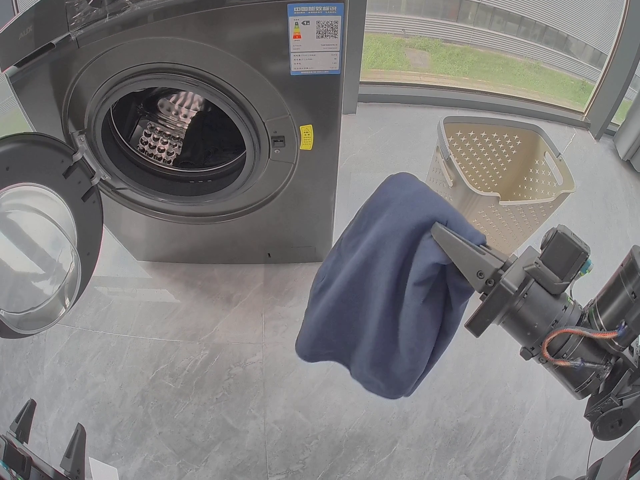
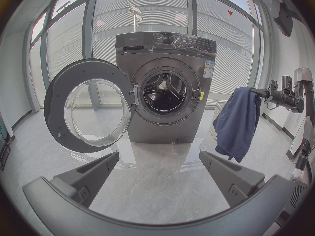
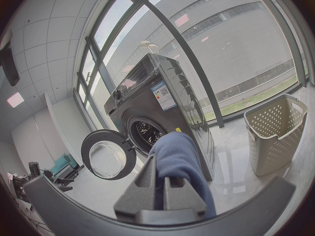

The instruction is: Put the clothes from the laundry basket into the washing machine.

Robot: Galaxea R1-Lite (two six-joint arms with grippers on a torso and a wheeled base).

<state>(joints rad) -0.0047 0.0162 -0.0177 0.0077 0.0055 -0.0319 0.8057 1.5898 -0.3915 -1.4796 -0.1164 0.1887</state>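
**Right hand.** The right hand [image 1: 457, 245] is closed on a navy garment [image 1: 380, 295]. In the right wrist view the two fingers [image 3: 149, 181] are seen drawn close together, with a fold of the cloth pinched between them. The hand is held above the floor [image 1: 200, 381], in front of the laundry basket [image 1: 500, 175], and it is pointed towards the machine.

**Garment.** The navy garment is gripped at its upper edge and hangs freely below the fingers in a loose bundle. It is clear of the floor. It is positioned in front of the machine's lower right corner and is touching neither the machine nor the basket.

**Left hand.** The left hand [image 1: 50, 435] is located low at the robot's left side. Its fingers [image 2: 88, 177] are spread wide apart, and nothing is held between them. The hand is aimed at the front of the machine.

**Washing machine.** The grey front-loading machine stands on the floor against the window [image 1: 480, 41]. Its round door [image 1: 40, 235] is swung fully open to the left on its hinge, so the drum opening [image 1: 177, 135] is exposed. Some dark laundry lies inside the drum.

**Laundry basket.** The beige perforated basket stands upright on the floor to the right of the machine, near the window and apart from the machine's side panel.
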